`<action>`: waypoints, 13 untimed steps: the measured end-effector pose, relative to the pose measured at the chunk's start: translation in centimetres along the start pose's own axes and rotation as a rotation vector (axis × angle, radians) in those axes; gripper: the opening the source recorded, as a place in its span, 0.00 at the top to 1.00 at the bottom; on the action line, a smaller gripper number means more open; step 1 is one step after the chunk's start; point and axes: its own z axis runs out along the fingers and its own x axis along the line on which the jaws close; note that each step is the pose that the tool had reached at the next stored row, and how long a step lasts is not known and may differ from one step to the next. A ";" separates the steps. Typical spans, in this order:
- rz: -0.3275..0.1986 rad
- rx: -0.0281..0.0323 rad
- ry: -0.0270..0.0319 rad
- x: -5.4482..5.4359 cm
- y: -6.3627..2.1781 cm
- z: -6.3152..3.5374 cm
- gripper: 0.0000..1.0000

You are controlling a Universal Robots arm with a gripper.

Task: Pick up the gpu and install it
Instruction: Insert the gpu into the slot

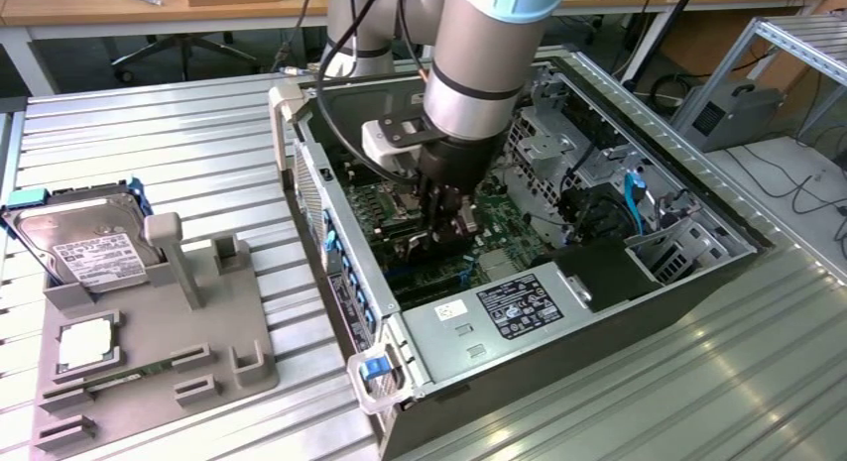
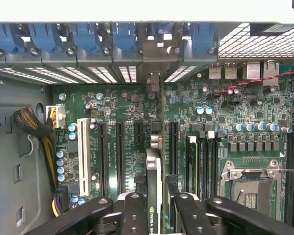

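Observation:
The gpu (image 2: 154, 166) appears edge-on in the wrist view as a thin dark card with a green logo label. It stands upright over the green motherboard (image 2: 122, 103), and its metal bracket end (image 2: 153, 63) reaches the rear slot wall. My gripper (image 2: 157, 203) is shut on it, with one black finger (image 2: 134, 210) on each side of the card. In the exterior view my gripper (image 1: 443, 218) hangs down inside the open computer case (image 1: 344, 273) over the motherboard, and the card (image 1: 426, 245) shows just below the fingers. Whether the card sits fully in a slot I cannot tell.
Long black slots (image 2: 120, 152) and a white slot (image 2: 82, 152) run beside the card. Blue latches (image 2: 83, 36) line the rear wall, and a CPU socket (image 2: 250, 186) lies nearby. Outside the case, a grey fixture (image 1: 198, 352) holds a hard drive (image 1: 82, 245) and a memory stick (image 1: 126, 377).

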 end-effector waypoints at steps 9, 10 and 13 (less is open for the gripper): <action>0.000 0.0002 -0.0004 0.0 0.11 0.18 0.74; 0.000 0.0002 -0.0004 0.0 0.11 0.18 0.74; 0.000 0.0003 -0.0004 0.0 0.14 0.18 0.74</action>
